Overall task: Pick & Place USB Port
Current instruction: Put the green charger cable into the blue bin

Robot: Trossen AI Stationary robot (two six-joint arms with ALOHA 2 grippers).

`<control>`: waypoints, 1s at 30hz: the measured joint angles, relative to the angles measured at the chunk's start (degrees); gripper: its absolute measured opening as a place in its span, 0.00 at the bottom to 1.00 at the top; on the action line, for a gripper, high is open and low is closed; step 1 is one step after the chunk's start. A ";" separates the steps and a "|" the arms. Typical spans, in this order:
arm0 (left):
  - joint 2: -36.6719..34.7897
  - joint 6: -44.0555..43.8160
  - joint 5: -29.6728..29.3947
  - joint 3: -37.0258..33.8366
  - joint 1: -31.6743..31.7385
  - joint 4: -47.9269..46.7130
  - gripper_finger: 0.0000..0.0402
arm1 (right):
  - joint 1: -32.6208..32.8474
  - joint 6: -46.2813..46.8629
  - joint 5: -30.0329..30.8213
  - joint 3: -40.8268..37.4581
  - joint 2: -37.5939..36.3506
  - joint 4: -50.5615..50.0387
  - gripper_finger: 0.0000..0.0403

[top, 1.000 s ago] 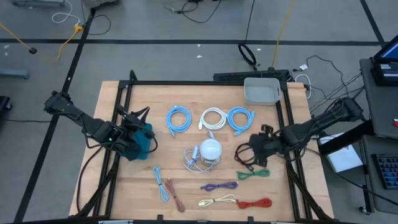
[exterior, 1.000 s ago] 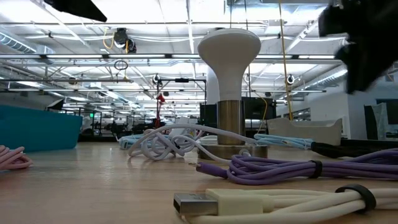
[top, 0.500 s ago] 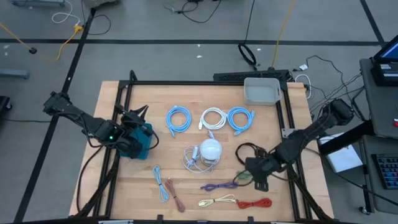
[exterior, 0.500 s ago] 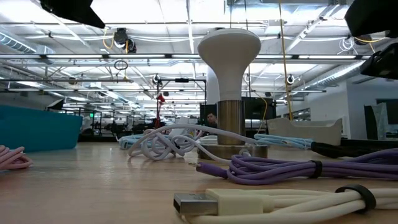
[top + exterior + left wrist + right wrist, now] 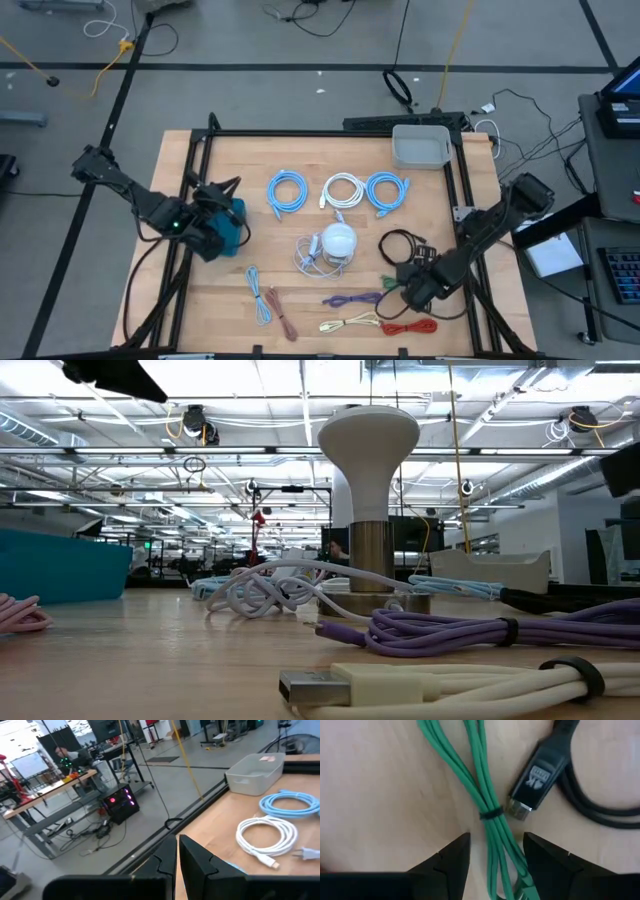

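Wooden table: tied green cable between parted right claw; left clenched.

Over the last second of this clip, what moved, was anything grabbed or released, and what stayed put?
The right gripper swung from beside the black cable toward the table's front edge and now hangs, open, over the green cable, fingers either side; nothing grabbed or released. The left gripper stayed shut by the teal bin. All cables and the white lamp lie as before.
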 joint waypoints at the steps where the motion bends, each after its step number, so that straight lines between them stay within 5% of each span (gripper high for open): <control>1: 0.00 -0.52 -0.01 0.00 -0.41 0.03 0.06 | 0.12 0.04 0.56 0.10 0.68 -0.46 0.43; 7: 0.00 -4.47 0.30 0.00 -3.24 0.21 0.06 | 0.44 0.76 4.01 0.05 4.88 -1.85 0.35; 14: 0.33 -7.52 0.77 0.00 -7.20 0.24 0.06 | 0.47 6.49 5.06 -0.05 4.61 -1.80 0.05; 22: 2.13 -10.44 -1.86 -0.02 -10.09 0.14 0.06 | 0.06 12.35 24.53 5.06 -2.36 -9.54 0.03; 30: 2.49 -12.62 -5.23 -0.03 -12.20 -0.01 0.06 | 0.57 13.37 34.26 14.62 -4.81 -20.05 0.03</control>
